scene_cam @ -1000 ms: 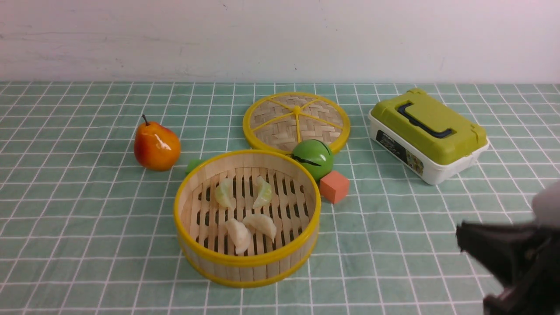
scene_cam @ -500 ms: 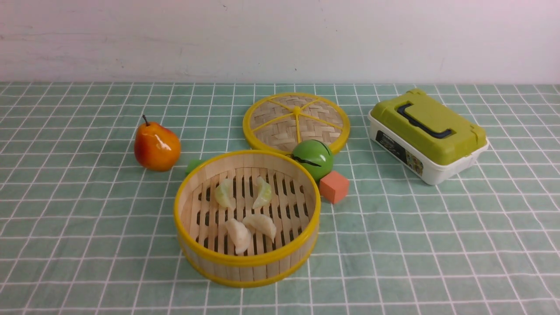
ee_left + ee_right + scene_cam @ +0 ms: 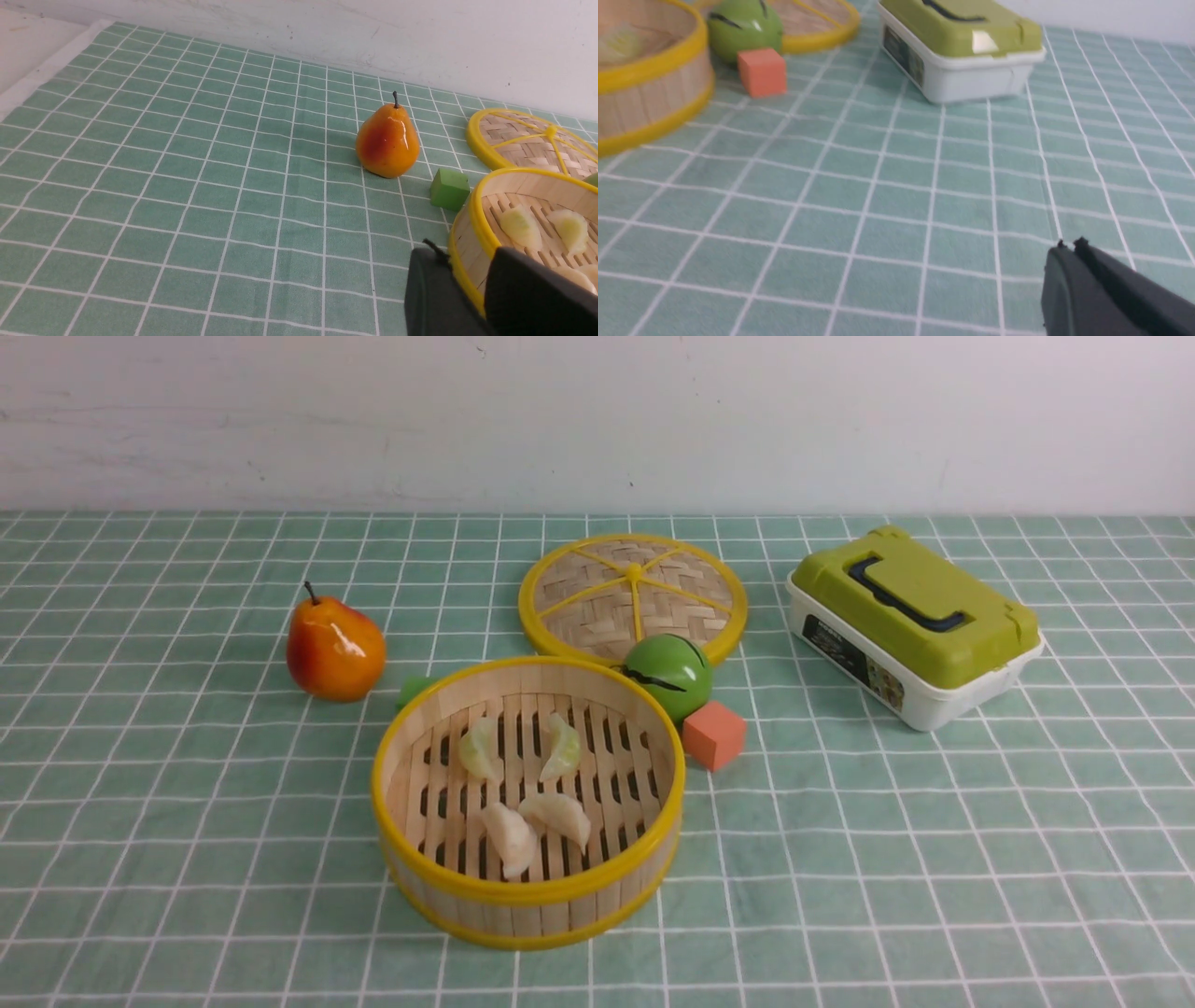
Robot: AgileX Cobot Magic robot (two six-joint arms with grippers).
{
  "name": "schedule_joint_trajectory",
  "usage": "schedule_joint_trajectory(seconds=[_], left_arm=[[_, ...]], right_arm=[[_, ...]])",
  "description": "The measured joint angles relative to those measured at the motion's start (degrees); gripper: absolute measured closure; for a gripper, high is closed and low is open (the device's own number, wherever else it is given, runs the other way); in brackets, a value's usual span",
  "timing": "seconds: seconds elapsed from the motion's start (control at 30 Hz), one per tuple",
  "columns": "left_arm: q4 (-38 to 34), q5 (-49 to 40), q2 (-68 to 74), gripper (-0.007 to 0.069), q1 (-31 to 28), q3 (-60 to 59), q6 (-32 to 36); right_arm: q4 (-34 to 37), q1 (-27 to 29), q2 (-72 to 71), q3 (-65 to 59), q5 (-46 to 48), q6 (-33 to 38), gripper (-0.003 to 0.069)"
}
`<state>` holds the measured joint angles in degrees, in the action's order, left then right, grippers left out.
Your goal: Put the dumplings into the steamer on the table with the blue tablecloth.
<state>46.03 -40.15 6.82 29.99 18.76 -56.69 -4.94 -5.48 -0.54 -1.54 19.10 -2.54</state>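
Since a second ago the right arm has left the front view altogether, while the steamer and everything around it lie exactly as they did. Starting from the left: the left gripper appears only in its own wrist view, its dark fingers slightly parted with nothing between them, close against the steamer's outer wall; the pear and a green block sit farther out beyond it on the blue tablecloth. All four dumplings rest on the slatted floor inside the steamer, so the task looks finished. The two yellow-green ones lie side by side toward the far wall, their long axes running roughly front to back and their curved backs turned away from each other; the two cream ones lie nearer the front, the left one angled down toward the front rim, the right one slanting across the slats. The likeliest mishap is the left gripper nudging or hooking the steamer's rim as it moves, shifting the basket. The right gripper hovers low over bare cloth, well apart from the steamer, orange block and lunchbox, its jaws together.
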Motion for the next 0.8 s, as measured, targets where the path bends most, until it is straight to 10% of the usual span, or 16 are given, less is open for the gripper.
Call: schedule_joint_trajectory(seconds=[0.27,0.8], left_arm=[[0.0,0.0,0.0,0.0449,0.0,0.0,0.0],[0.0,0.0,0.0,0.044,0.0,0.0,-0.2]], right_arm=[[7.8,6.1,0.0,0.5,2.9,11.3,0.0662],[8.2,6.1,-0.1,0.5,3.1,12.7,0.0646]])
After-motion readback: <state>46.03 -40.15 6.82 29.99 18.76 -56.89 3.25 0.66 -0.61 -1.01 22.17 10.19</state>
